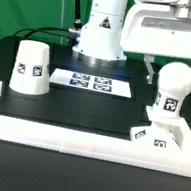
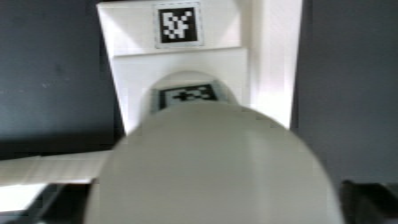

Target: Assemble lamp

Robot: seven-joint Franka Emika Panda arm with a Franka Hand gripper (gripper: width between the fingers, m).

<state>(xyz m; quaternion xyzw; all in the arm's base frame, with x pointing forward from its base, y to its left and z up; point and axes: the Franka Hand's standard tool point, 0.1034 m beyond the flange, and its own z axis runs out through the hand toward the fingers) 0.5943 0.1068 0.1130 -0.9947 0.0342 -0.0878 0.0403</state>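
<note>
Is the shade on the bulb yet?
No, the shade stands on the table at the exterior view's left, well apart from the bulb.

Exterior camera stands off the near edge of the black table (image 1: 81, 106), slightly above its top. It faces across to the robot's pedestal (image 1: 99, 33) on the far side. From middle range it takes in the whole work area, from the shade (image 1: 30, 69) on the exterior view's left, past the marker board (image 1: 91, 83), to the bulb (image 1: 172, 89) and base (image 1: 158, 135) on the exterior view's right. Wrist camera rides on the arm (image 1: 176, 32) above the bulb (image 2: 205, 160) and points steeply down from very close. The blurred round top fills much of its frame, with the base (image 2: 151, 72) beyond. The two views share only bulb, base, part of the white border and a strip of table.
</note>
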